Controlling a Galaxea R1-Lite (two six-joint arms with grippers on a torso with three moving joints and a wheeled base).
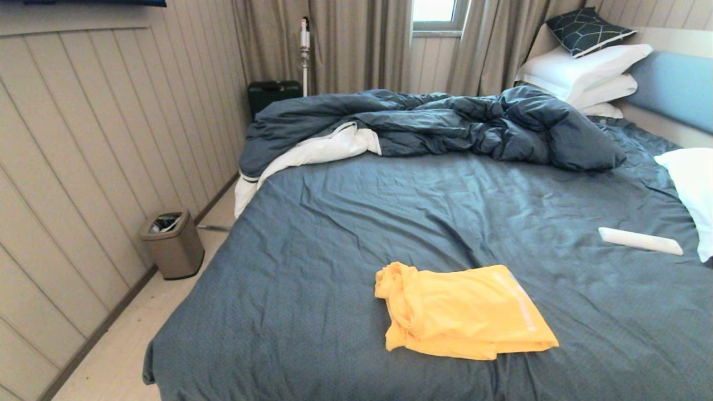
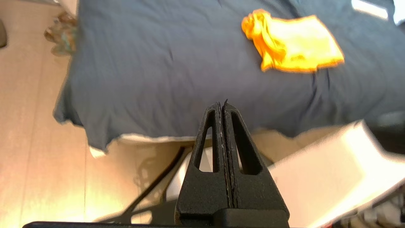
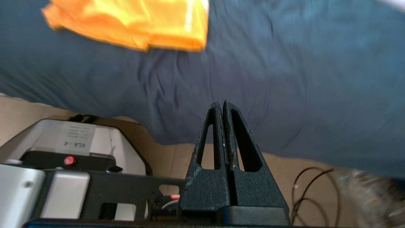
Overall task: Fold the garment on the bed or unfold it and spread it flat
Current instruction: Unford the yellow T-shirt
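Note:
The yellow T-shirt (image 1: 465, 312) lies folded into a rough rectangle on the dark blue-grey sheet of the bed (image 1: 356, 223), near the front edge, its left side bunched. It also shows in the left wrist view (image 2: 292, 41) and the right wrist view (image 3: 133, 22). My left gripper (image 2: 222, 104) is shut and empty, held off the bed's front edge, well short of the shirt. My right gripper (image 3: 220, 104) is likewise shut and empty, near the bed's front edge and apart from the shirt. Neither arm shows in the head view.
A rumpled dark blue duvet (image 1: 434, 125) lies across the far side. White pillows (image 1: 585, 72) lean on the light blue headboard (image 1: 677, 89); another pillow (image 1: 693, 189) and a white flat object (image 1: 640, 240) lie at right. A bin (image 1: 172, 244) stands on the floor left of the bed.

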